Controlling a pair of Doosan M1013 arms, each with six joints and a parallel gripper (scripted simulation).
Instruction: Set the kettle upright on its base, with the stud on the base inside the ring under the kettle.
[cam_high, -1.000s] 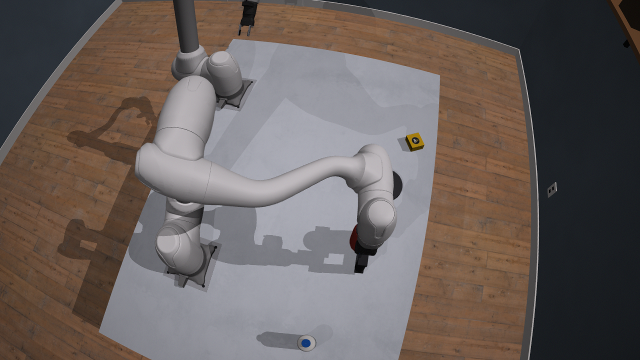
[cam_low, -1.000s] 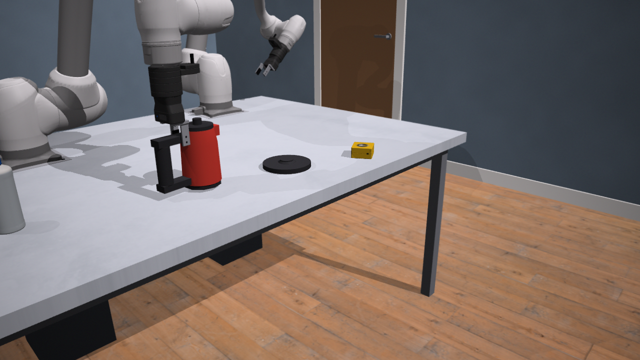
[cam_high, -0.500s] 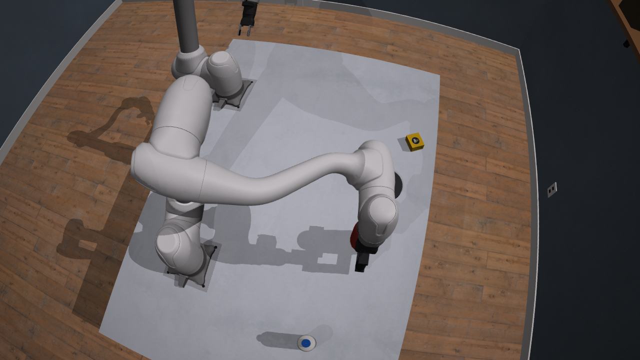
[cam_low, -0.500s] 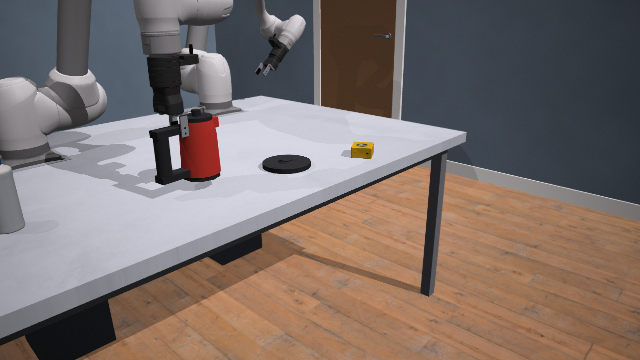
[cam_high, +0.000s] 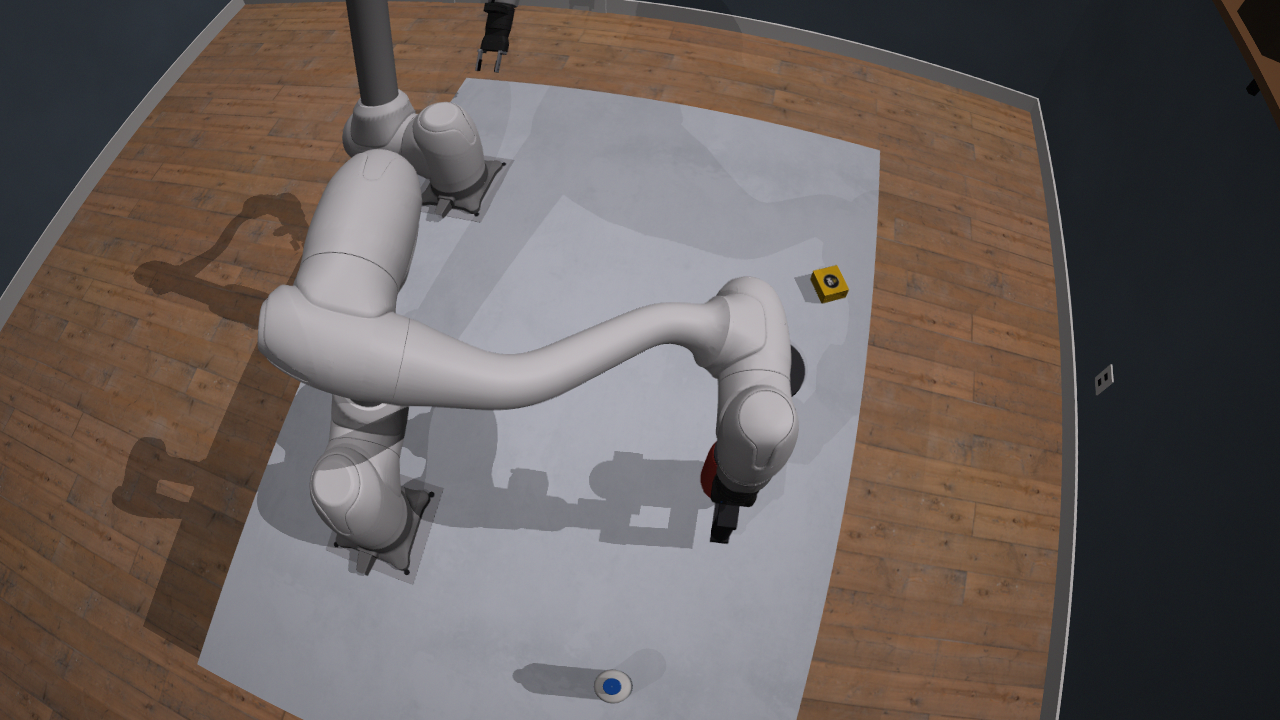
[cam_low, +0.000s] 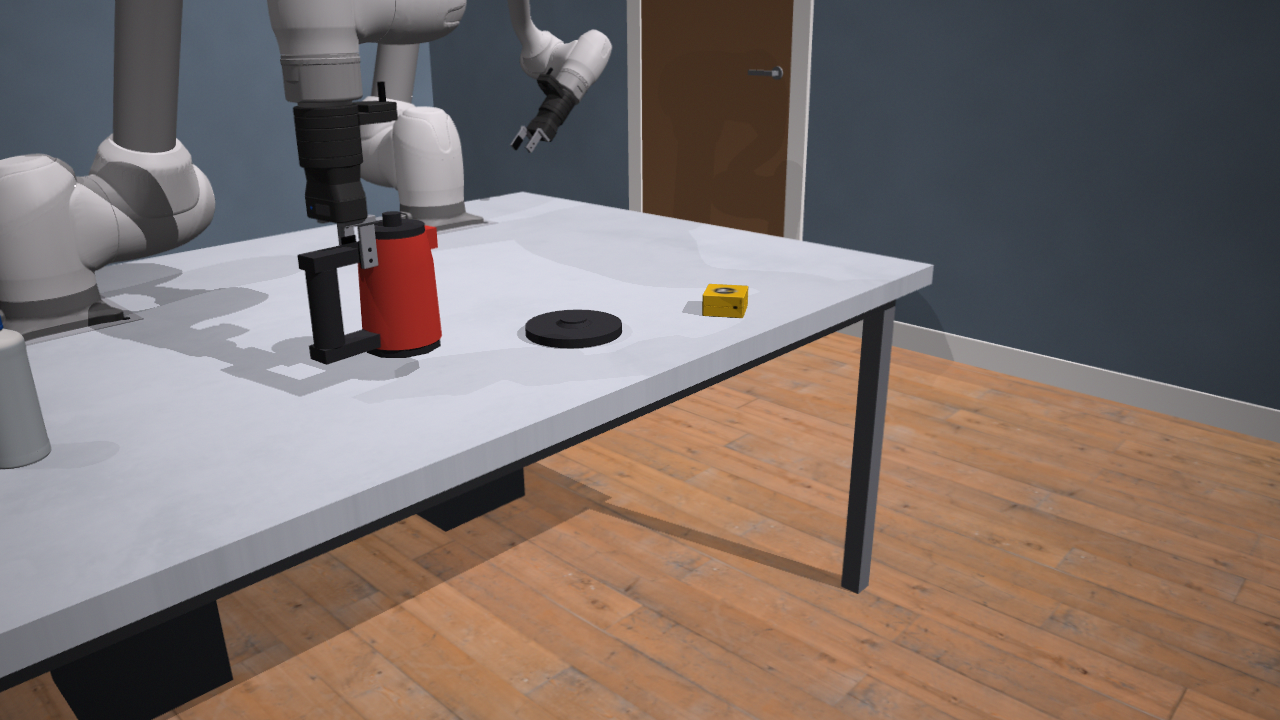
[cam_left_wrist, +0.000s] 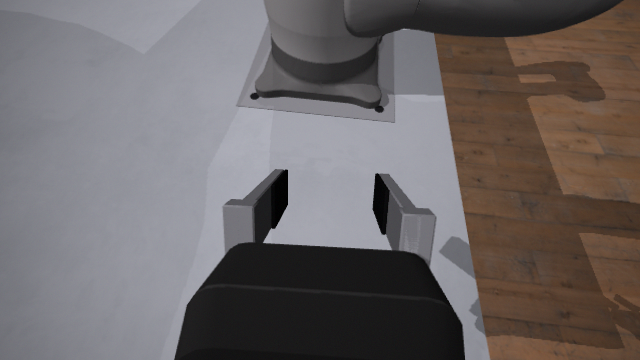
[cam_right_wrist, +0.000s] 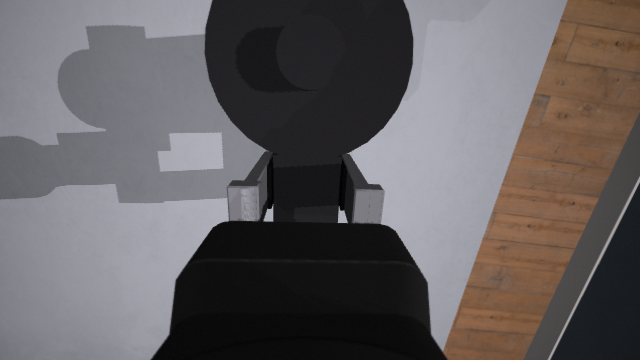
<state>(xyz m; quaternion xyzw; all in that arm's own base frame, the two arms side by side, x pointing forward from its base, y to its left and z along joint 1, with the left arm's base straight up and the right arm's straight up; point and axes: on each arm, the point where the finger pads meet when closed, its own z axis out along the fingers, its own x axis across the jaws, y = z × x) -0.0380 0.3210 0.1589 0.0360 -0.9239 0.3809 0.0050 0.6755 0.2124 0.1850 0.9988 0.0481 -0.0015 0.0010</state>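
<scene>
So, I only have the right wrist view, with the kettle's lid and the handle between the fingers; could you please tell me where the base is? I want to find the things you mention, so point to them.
Observer: In the exterior view, the base (cam_high: 798, 369) (cam_low: 572, 335) lies flat on the table (cam_high: 554, 608) (cam_low: 268, 483) (cam_left_wrist: 100, 175) (cam_right_wrist: 125, 280), between the kettle (cam_high: 708, 474) (cam_low: 400, 291) (cam_right_wrist: 320, 120) and a yellow block (cam_high: 829, 282) (cam_low: 725, 302).
Operator: Thanks. Is its stud uncovered?
Observer: Yes, the stud (cam_low: 573, 318) points up with nothing on it.
Operator: And where is the left gripper (cam_high: 488, 67) (cam_low: 523, 143) (cam_left_wrist: 330, 189)?
Observer: Well away from the kettle, open, with nothing between its fingers.
</scene>
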